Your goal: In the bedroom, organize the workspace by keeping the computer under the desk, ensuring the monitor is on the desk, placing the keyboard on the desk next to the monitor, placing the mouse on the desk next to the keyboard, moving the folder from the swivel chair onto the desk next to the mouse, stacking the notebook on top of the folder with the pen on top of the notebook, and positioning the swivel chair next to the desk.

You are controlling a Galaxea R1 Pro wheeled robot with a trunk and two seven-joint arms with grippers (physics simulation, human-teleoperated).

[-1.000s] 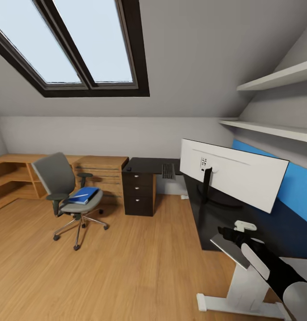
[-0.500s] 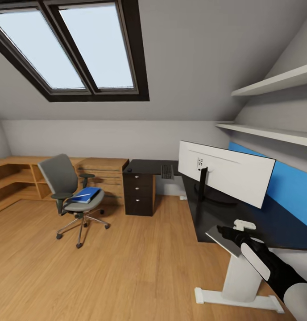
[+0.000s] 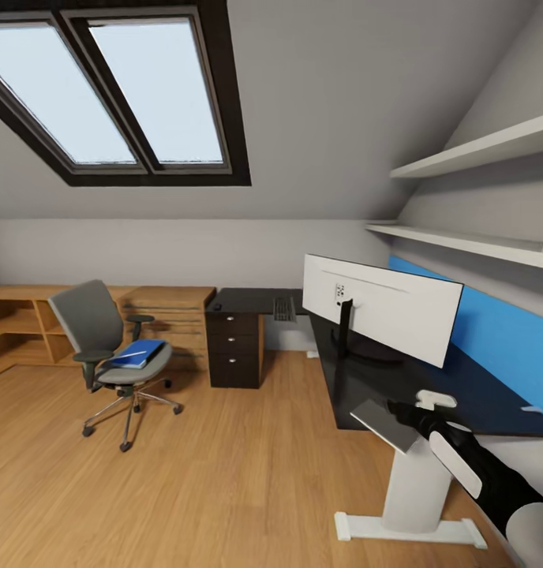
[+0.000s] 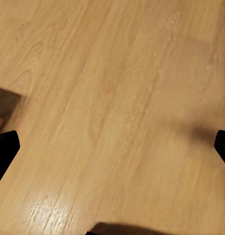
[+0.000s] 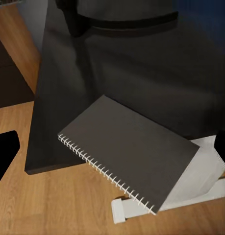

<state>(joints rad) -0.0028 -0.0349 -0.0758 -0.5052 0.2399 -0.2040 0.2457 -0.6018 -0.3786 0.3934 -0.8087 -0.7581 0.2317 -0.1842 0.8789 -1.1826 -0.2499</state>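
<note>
The desk (image 3: 358,379) has a black top, and the monitor (image 3: 382,312) stands on it with its white back towards me. The keyboard (image 3: 283,308) lies on the far wing, with a small dark item, maybe the mouse (image 3: 218,306), further along. The grey spiral notebook (image 3: 380,422) (image 5: 132,152) rests on the near desk corner, overhanging the edge. My right gripper (image 3: 404,411) (image 5: 112,147) hovers open just above it. The swivel chair (image 3: 106,347) stands apart on the floor with the blue folder (image 3: 139,353) on its seat. My left gripper (image 4: 112,149) is open over bare floor. The computer is out of view; the pen lies on the folder.
A low light-wood cabinet (image 3: 35,315) runs along the back wall behind the chair. Two white shelves (image 3: 461,241) hang above the blue back panel (image 3: 500,347). The white pedestal leg (image 3: 413,497) stands under the near desk end. Wood floor (image 3: 224,473) spreads between chair and desk.
The whole view has shifted, so the camera moved; desk and chair sit further left in the picture. My right gripper stays open over the notebook, which has not moved on the desk.
</note>
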